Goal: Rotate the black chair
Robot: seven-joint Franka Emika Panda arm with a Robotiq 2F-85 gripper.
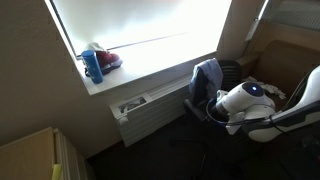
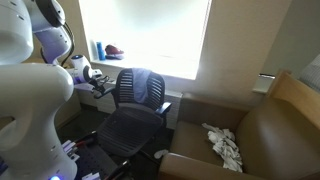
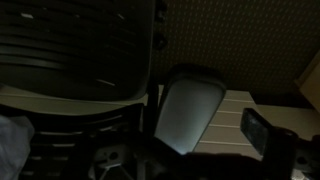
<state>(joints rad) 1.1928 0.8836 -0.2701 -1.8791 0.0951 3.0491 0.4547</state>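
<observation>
Arm is reaching in from left; tool is sitting just beside the black chair armrest, under the bright window. Contact: cannot tell; jaws fully open. Rotation looks barely started, most turning left. Wrist view is dim; brown armchair is cut off right.

White arm reaching in low from frame edge, wrist bent. Claw pointing mostly down at end of arm. Claw fully open, wrist view dim.

glossy white rounded arm (dark joint seams).
</observation>
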